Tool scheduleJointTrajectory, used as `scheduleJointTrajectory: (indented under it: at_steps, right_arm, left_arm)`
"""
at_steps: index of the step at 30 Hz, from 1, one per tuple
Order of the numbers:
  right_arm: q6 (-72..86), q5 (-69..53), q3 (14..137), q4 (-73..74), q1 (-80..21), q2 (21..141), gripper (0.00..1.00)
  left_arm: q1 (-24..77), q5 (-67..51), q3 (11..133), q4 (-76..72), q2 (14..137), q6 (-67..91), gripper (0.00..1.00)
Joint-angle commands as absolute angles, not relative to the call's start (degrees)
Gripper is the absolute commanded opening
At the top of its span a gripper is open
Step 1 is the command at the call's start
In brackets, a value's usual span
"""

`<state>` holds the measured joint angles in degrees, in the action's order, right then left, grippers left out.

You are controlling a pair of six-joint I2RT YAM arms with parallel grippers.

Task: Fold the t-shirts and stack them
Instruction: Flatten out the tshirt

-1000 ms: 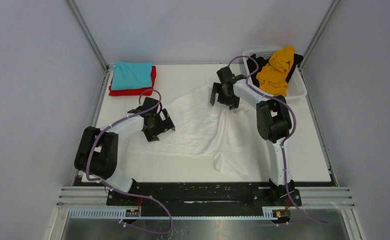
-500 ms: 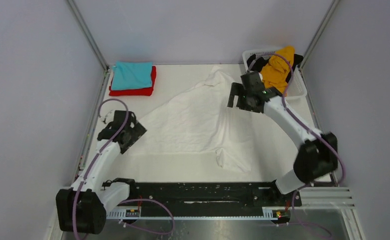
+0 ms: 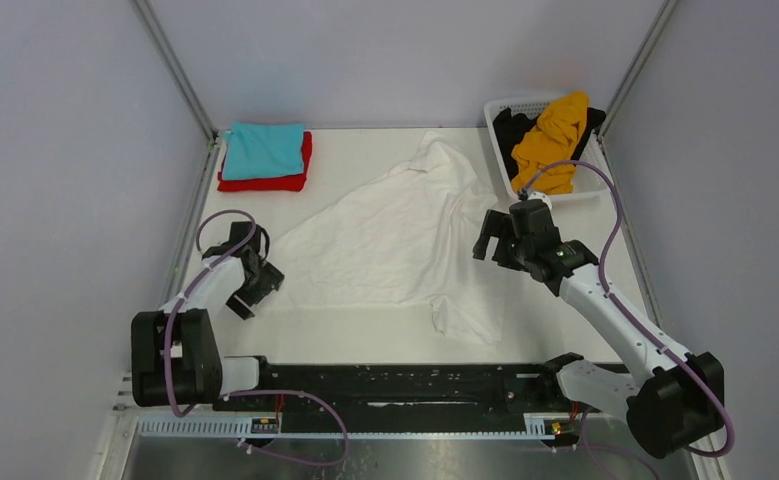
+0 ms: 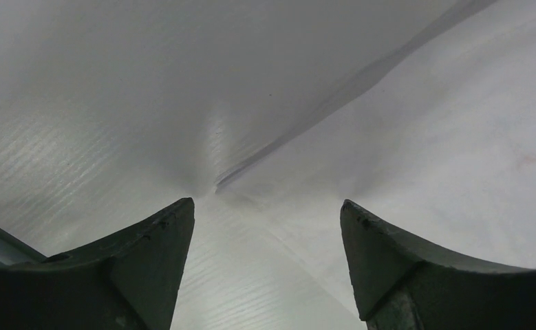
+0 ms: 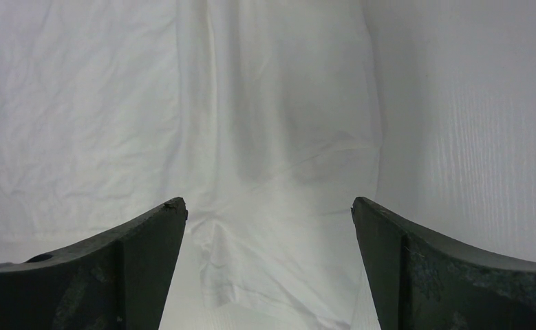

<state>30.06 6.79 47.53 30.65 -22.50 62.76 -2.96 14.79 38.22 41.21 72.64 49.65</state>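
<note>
- White t-shirt [image 3: 385, 235]: spread askew over the middle of the desk [image 3: 365, 340], one point reaching far, a bunched flap at the near right.
- Teal t-shirt [image 3: 263, 148] on red t-shirt [image 3: 265, 184]: folded and stacked, far-left corner. Orange-yellow t-shirt [image 3: 550, 135] and black t-shirt [image 3: 510, 128]: heaped in the basket [image 3: 513, 104], far right.
- Left fingers [image 3: 261, 283]: apart, straddling the cloth's near-left corner, nothing pinched yet.
- Right fingers [image 3: 493, 247]: wide, empty, above the cloth's right edge.
- Might close on a mere sliver of hem at the left and lose it on the lift.
- Might trap overlapping layers at the right, pressing creases into the fold.
- Against half a second ago: left arm folded back, fingers narrower; right arm swung from beside the basket toward the near right; cloth much as it lay.
</note>
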Motion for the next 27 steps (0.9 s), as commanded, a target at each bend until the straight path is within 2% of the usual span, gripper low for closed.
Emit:
scheduleJointTrajectory:
  at_steps: [1,7,14,24,27]
  right_arm:
    - [30.19,8.35,48.26,29.84,-22.76,61.09,0.99]
    - [29.81,8.51,48.6,30.0,-22.76,62.68,0.99]
    - [29.7,9.55,48.86,30.31,-22.76,63.43,0.99]
    - [30.33,10.96,49.14,31.6,-22.76,63.75,1.0]
    - [31.25,11.39,49.07,33.23,-22.76,63.63,1.0]
  left_arm:
    - [-3.4,14.71,39.38,38.95,74.88,51.1,0.76]
    - [-4.24,14.81,38.72,37.25,77.61,50.5,0.72]
    - [-4.48,10.43,36.31,33.79,78.98,50.87,0.54]
    - [-4.46,10.41,35.87,34.91,77.5,51.16,0.1]
    - [-4.48,10.69,35.82,35.7,75.97,51.11,0.0]
